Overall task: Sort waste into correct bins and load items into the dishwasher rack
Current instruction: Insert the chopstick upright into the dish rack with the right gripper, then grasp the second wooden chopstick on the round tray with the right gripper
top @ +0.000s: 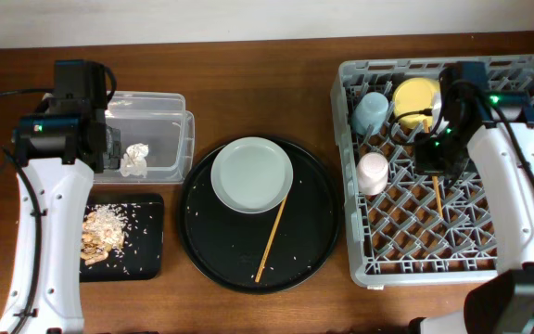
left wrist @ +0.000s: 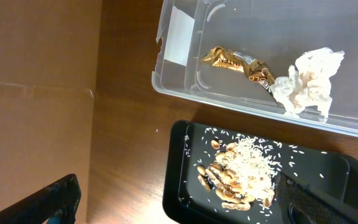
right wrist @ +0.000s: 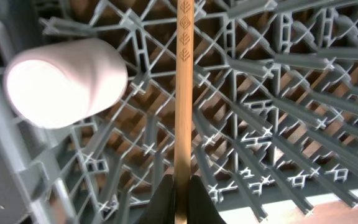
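My right gripper (right wrist: 181, 186) is shut on a wooden chopstick (right wrist: 183, 93) and holds it over the grey dishwasher rack (top: 517, 260), beside the pink cup (top: 373, 173). The chopstick also shows in the overhead view (top: 437, 193). The blue cup (top: 371, 111) and yellow bowl (top: 415, 97) stand in the rack's far part. The second chopstick (top: 271, 239) and the pale plate (top: 252, 173) lie on the round black tray (top: 323, 241). My left gripper (left wrist: 179, 202) is open over the table by the shallow black tray (left wrist: 179, 162) with food scraps (left wrist: 238, 171). The clear box (left wrist: 185, 81) holds the gold wrapper (left wrist: 238, 64) and white tissue (left wrist: 309, 81).
The rack's near half has open pegs. Loose rice grains (top: 309, 260) lie scattered on the shallow black tray. A cardboard-coloured surface (left wrist: 36, 93) lies left of the clear box in the left wrist view.
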You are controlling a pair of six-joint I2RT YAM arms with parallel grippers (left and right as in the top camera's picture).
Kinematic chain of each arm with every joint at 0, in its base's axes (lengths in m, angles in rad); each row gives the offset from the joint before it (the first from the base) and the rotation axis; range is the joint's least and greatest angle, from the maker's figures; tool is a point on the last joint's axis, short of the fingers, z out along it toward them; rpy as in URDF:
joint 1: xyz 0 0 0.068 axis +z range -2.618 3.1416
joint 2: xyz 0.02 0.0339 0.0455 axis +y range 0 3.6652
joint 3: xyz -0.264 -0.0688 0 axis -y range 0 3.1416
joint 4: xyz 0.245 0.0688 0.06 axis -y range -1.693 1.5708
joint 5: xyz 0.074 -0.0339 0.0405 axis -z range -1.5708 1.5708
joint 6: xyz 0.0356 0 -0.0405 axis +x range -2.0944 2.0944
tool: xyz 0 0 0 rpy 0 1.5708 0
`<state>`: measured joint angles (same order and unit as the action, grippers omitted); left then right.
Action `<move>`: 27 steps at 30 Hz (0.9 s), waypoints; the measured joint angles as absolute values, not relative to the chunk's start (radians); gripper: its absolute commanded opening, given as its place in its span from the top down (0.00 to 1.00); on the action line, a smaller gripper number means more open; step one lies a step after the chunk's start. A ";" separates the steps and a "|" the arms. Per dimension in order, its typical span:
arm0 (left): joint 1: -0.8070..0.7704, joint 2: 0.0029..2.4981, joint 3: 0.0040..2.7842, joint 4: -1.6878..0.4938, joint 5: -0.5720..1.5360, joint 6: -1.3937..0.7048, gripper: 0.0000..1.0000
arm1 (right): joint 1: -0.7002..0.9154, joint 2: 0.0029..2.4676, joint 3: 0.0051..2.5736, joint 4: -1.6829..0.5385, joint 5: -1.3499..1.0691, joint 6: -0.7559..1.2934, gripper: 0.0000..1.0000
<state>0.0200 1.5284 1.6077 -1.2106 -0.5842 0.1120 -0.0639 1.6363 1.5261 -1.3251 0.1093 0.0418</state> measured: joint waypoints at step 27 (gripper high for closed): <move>0.020 1.528 1.608 -1.211 -0.584 0.112 0.01 | -0.064 1.739 1.468 -1.301 0.076 0.025 0.54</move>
<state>0.0200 1.5284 1.6077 -1.2106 -0.5842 0.1123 -0.0639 1.7393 1.4681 -1.3014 0.0761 0.0246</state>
